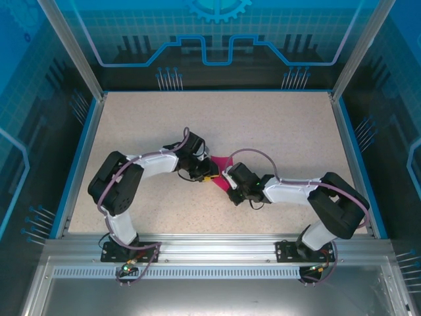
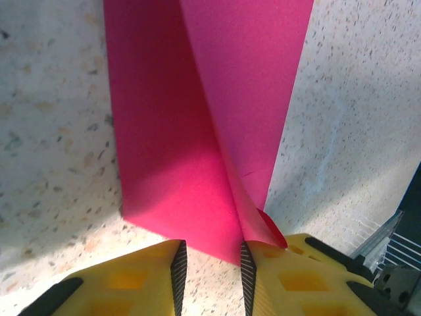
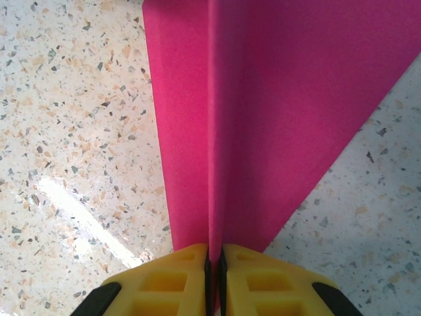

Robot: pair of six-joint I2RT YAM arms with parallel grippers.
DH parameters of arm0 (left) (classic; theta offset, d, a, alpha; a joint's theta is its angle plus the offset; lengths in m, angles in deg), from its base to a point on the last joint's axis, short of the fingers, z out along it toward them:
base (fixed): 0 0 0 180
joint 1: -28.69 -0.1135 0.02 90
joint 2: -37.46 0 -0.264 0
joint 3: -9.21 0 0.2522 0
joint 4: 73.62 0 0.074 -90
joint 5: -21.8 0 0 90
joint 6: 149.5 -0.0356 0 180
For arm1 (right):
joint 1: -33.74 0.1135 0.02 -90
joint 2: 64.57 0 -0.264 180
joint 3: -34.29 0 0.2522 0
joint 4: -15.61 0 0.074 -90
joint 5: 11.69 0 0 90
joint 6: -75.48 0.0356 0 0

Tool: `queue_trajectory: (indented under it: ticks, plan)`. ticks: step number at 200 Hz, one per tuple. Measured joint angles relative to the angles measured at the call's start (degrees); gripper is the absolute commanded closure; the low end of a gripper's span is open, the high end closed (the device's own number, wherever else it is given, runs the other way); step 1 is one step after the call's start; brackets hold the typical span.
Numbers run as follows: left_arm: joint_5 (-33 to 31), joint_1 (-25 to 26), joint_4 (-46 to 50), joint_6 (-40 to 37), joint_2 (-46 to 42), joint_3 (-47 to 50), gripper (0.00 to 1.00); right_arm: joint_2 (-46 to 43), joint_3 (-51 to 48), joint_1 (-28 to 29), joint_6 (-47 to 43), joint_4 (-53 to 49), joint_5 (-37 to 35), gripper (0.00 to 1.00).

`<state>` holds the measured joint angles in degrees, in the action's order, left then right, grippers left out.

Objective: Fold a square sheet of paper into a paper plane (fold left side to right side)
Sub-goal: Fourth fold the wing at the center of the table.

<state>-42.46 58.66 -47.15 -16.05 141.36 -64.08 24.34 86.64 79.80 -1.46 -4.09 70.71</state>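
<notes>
Presently: thin magenta-pink folded paper sheet [image 3: 263, 118]; centre ridge clamped by right gripper [image 3: 214, 253], seemingly anchoring the crease; left gripper [image 2: 212, 253], jaws narrowly apart, straddles near flap.

Surface [image 1: 263, 125] seen from high behind, pink paper [image 2: 197, 131] viewed closely past each wrist's jaws, shared by all views
</notes>
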Motion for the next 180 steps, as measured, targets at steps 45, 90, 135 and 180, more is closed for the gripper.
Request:
queue_trajectory:
  ticks: [45,90,135,180]
  plan:
    - [0.55,0.39,-0.63,0.15,3.34,-2.99,0.67,0.0,-0.02,-0.44,0.0,0.02,0.81,0.85]
    - [1.11,0.96,-1.11,0.15,6.56,-5.49,0.67,0.02,-0.02,-1.29,0.02,0.04,2.32,0.82]
    - [1.36,1.27,-1.31,0.15,8.85,-7.06,0.68,0.02,-0.02,-2.29,-0.02,0.24,5.2,0.77]
    - [1.51,1.38,-1.27,0.15,9.68,-7.63,0.68,-1.22,-0.96,-5.55,0.61,0.37,10.08,0.68]
